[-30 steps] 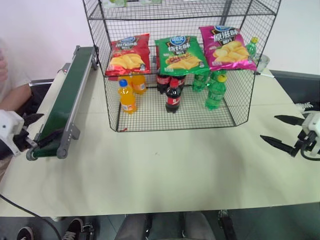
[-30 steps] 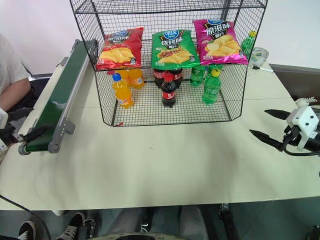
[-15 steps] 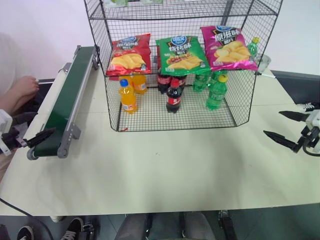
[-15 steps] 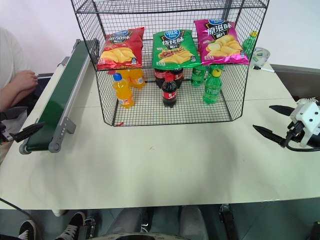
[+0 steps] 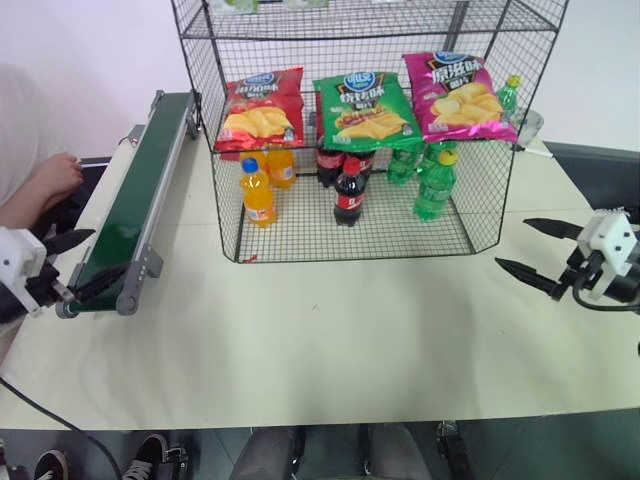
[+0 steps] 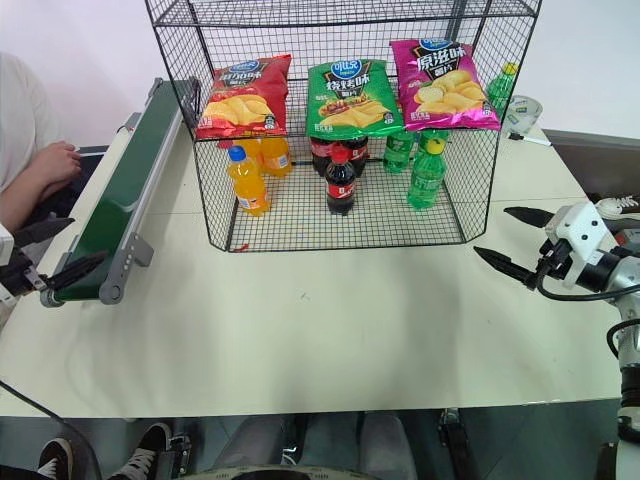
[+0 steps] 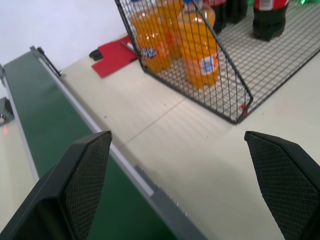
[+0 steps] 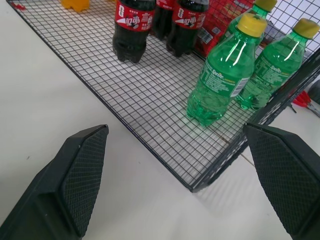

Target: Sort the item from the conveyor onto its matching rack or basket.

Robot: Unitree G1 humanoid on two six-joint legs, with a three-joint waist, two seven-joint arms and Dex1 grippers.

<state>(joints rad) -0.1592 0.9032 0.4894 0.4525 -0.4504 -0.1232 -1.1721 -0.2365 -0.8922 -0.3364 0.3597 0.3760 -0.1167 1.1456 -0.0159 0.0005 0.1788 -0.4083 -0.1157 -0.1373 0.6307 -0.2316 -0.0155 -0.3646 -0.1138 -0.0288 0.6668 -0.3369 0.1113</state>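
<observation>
The red crisp bag (image 5: 258, 110) lies on the middle tier of the black wire rack (image 5: 345, 258), at its left end. The dark green conveyor (image 5: 140, 190) runs along the table's left side, and its belt is bare. My left gripper (image 5: 105, 254) hovers open at the conveyor's near end, holding nothing; in the left wrist view its fingers (image 7: 85, 175) frame the belt and the rack's corner. My right gripper (image 5: 511, 242) hangs open over the table right of the rack, pointing at it, apart from everything.
Beside the red bag lie a green bag (image 5: 362, 108) and a magenta bag (image 5: 458, 95). Orange bottles (image 5: 255, 192), cola bottles (image 5: 347, 195) and green bottles (image 5: 432, 185) stand on the rack's floor. A person's hand (image 5: 55, 175) rests left of the conveyor. Bare table lies in front.
My right gripper has shifted a little to the left, nearer the rack. The person's hand is still in view beside the conveyor. The bags and bottles have not moved.
</observation>
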